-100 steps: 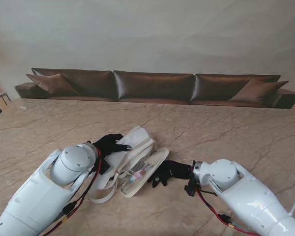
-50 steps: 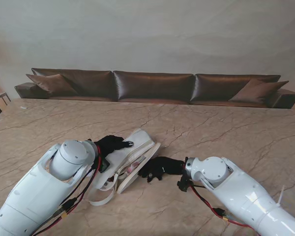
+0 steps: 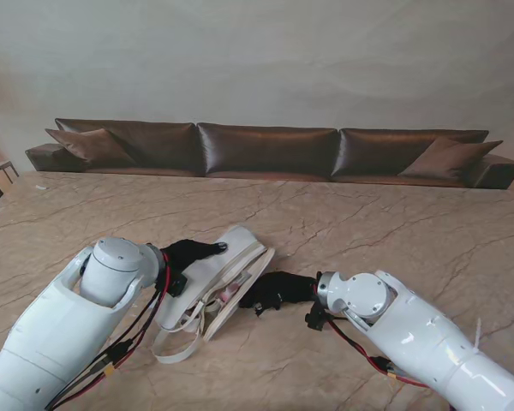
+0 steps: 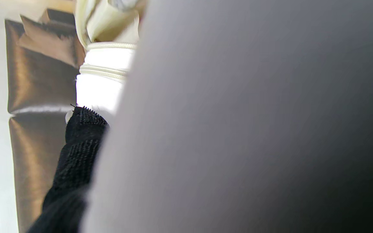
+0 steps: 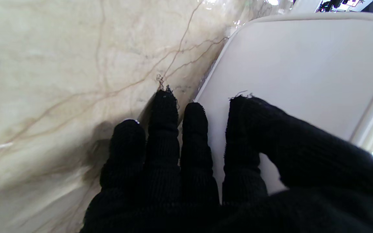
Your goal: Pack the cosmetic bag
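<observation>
The white cosmetics bag point(image 3: 216, 272) lies between my hands, its two halves nearly together with a narrow gap showing pink items point(image 3: 230, 294) inside. My left hand point(image 3: 188, 255), in a black glove, lies over the bag's left half, one finger stretched along its top edge. In the left wrist view the bag's wall point(image 4: 238, 129) fills most of the picture beside a gloved finger point(image 4: 76, 145). My right hand point(image 3: 274, 291) presses flat against the outside of the bag's right flap point(image 5: 303, 71), fingers point(image 5: 163, 129) straight and close together, holding nothing.
The bag's loose strap point(image 3: 176, 342) loops on the marble table point(image 3: 368, 231) nearer to me. A long brown sofa point(image 3: 265, 150) runs along the table's far edge. Red cables hang under both forearms.
My right hand has pushed the bag's right flap leftward, narrowing the opening from wide to nearly shut. The left hand has turned slightly in place.
</observation>
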Controlling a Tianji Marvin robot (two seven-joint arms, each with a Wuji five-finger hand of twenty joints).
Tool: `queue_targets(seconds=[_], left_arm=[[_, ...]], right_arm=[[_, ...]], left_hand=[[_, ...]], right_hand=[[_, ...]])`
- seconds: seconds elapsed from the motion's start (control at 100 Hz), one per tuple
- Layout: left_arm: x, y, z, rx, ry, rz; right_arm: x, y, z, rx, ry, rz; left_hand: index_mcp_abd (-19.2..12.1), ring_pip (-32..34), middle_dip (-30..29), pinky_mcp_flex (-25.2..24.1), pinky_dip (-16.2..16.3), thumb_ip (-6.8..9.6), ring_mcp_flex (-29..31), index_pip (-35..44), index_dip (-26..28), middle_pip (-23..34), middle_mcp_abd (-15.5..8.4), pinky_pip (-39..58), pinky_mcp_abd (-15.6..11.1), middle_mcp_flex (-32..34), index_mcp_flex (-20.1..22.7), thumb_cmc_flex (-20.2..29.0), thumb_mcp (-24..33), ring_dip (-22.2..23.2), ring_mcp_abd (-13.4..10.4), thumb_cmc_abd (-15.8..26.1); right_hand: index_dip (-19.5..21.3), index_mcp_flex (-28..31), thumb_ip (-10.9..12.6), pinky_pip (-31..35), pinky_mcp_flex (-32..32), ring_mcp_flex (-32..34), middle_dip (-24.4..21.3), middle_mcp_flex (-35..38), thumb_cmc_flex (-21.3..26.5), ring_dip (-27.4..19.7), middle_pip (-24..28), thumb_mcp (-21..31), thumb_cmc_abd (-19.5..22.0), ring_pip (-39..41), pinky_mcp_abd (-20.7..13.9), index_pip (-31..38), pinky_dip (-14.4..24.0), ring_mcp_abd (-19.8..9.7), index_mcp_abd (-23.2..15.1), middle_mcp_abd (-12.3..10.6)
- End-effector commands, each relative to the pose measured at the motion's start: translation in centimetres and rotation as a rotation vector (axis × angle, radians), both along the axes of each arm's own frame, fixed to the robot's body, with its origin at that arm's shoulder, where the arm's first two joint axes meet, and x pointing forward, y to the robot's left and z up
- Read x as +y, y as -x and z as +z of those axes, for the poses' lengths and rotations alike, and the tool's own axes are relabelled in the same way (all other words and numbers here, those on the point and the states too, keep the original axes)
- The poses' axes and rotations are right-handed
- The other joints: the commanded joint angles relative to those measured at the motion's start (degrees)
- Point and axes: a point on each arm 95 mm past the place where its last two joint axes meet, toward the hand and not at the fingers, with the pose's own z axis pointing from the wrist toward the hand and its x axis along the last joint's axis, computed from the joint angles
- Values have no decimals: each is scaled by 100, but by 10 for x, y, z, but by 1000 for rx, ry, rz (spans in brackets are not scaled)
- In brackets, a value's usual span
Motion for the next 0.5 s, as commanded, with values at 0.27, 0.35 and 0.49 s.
queue_targets(seconds=[0.27, 0.35, 0.49], left_arm=[[-5, 4, 1, -82, -73, -84], [-2, 5, 5, -120, -121, -111], [3, 7, 14, -179, -234, -174]], right_arm=[[10, 14, -16, 41, -16, 18], [12, 14, -15, 42, -24, 21], [17, 15, -15, 40, -39, 24]], left_hand=[[-283, -2594, -1598, -2445, 144, 510, -2750, -2140, -1125, -1543, 1, -1791, -193, -1875, -1196, -3129, 3379, -545, 259, -142], [-178, -3708, -2593, -3017, -286, 575, -3499, -2964, -1839, -2419, 209, -2796, -292, -2777, -1388, -3228, 2948, -1386, 138, -333], [25, -4844, -3614, -3561, -739, 596, -4382, -4085, -2899, -3109, 383, -4094, -318, -3708, -1615, -3082, 2089, -2425, -3, -551]], right_hand=[[-88, -179, -113, -838, -196, 140, 34, 346, -427, -19, 151, -18, -54, -35, 1087, -271, -3, 368, 44, -132], [-89, -175, -109, -834, -200, 153, 32, 385, -517, -11, 152, -56, -19, -23, 1088, -268, -3, 384, 8, -132], [-93, -160, -95, -805, -184, 184, 28, 434, -540, 0, 146, -96, 22, -5, 1099, -270, 2, 393, -41, -131]])
